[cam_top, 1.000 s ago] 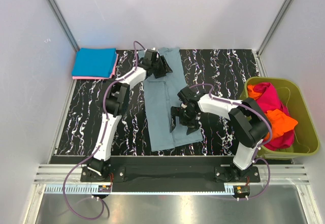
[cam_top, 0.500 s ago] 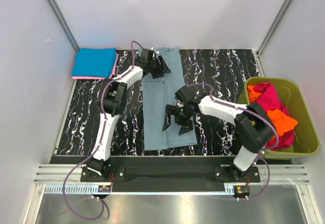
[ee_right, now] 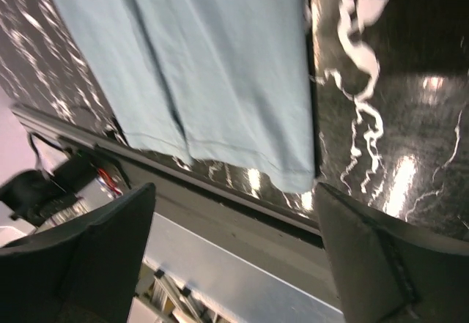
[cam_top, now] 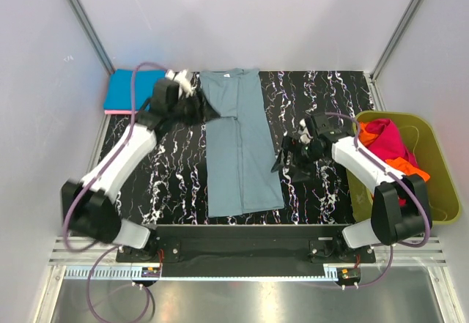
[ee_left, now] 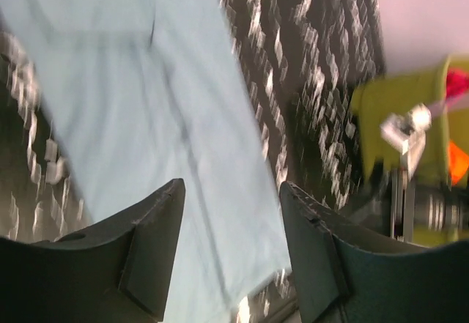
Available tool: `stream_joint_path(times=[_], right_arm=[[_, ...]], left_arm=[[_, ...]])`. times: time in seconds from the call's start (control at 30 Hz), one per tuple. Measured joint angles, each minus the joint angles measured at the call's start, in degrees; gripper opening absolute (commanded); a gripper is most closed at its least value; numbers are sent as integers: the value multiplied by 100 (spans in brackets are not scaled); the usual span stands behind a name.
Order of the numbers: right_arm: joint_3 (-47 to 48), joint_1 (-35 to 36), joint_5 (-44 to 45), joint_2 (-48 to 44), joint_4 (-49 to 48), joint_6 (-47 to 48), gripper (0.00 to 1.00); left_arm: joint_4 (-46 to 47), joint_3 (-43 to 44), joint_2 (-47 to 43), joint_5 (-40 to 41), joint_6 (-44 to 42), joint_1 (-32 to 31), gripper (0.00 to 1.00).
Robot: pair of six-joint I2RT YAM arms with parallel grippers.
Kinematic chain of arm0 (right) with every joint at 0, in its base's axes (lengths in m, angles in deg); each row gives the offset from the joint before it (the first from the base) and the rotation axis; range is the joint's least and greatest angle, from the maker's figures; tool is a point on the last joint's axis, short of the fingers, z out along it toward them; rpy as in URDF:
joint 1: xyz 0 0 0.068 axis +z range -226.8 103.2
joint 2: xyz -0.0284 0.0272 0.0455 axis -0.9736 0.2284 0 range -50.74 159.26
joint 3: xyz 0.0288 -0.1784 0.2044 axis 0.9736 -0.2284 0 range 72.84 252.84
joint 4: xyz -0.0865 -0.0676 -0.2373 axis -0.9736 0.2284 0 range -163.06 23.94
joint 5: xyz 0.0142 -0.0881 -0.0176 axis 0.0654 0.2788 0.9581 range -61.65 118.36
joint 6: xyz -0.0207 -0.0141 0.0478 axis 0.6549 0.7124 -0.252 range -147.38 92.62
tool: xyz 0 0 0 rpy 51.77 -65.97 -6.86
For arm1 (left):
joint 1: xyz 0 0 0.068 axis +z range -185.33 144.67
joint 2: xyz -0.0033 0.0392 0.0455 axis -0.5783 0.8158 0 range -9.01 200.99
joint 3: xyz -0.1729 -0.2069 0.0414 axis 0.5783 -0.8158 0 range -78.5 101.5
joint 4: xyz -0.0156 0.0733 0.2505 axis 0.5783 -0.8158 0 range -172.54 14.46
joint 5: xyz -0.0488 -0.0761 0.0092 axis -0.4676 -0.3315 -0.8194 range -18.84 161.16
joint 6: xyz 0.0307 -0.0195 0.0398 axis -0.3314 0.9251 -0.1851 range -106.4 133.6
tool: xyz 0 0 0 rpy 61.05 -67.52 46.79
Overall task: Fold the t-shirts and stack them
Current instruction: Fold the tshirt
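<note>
Grey-blue shirt (cam_top: 238,154) lies as a long strip down the worktop's (cam_top: 330,96) middle, far edge to near edge; both pairs of jaws gape, empty. A one-layer pinch would likely spring the side folds open.

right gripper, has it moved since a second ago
Yes. The right gripper has drawn off the grey-blue shirt, rightward toward the green tub.

Bench (cam_top: 322,96): black top, white marble veining, glossy. Olive-green plastic tub (cam_top: 396,115): upright, at right edge of bench, nearer half. White wall panels (cam_top: 256,15) on far, left and right sides. Slotted metal rail (cam_top: 242,253) along near edge.
</note>
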Motion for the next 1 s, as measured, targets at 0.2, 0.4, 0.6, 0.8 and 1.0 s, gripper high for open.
stream_joint_path(times=[0.2,0.4,0.6,0.8,1.0], right_arm=[[-1097,-17,-136,-415,-120,98,79],[-1965,-52,-225,-857,-595,-273,69],[-2339,-68,-487,-387,-1207,-474,60],[-2396,-76,-636,-92,-1631,-518,61],[-2422,-76,-807,0,-1856,-592,61]], left_arm=[[-326,-3095,-1827,306,262,-302,59],[-704,-4983,-2621,466,1102,-743,58],[-264,-5176,-2693,498,1504,-745,57],[129,-5193,-2273,352,1681,-772,56],[551,-5370,-2271,151,1871,-782,54]])
